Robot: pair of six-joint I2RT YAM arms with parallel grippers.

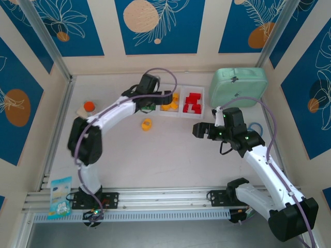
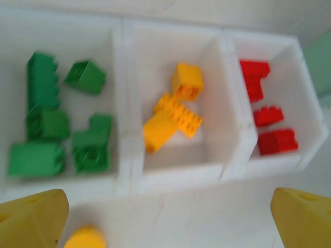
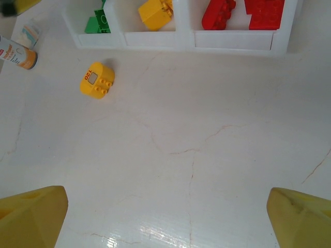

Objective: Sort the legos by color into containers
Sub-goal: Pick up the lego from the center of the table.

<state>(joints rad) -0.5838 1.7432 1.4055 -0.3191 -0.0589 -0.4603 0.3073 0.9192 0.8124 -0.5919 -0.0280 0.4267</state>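
Holding chunky studded plastic legos (image 2: pixel 176 113) sorted green, yellow, red: white translucent three-cell tray (image 2: pixel 124 93). One rounded yellow lego (image 3: pixel 97 80) loose on veined tabletop (image 3: pixel 207 155), nearer. Left claw (image 2: pixel 168 217), right claw (image 3: pixel 165 217): wide, empty.

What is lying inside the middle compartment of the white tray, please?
Only yellow-orange bricks lie in that compartment of the white tray: one cube at the back, others overlapping in front. Anything beneath that pile is covered.

Green, yellow, red legos (image 2: pixel 178 116), white tray (image 2: pixel 123 103)
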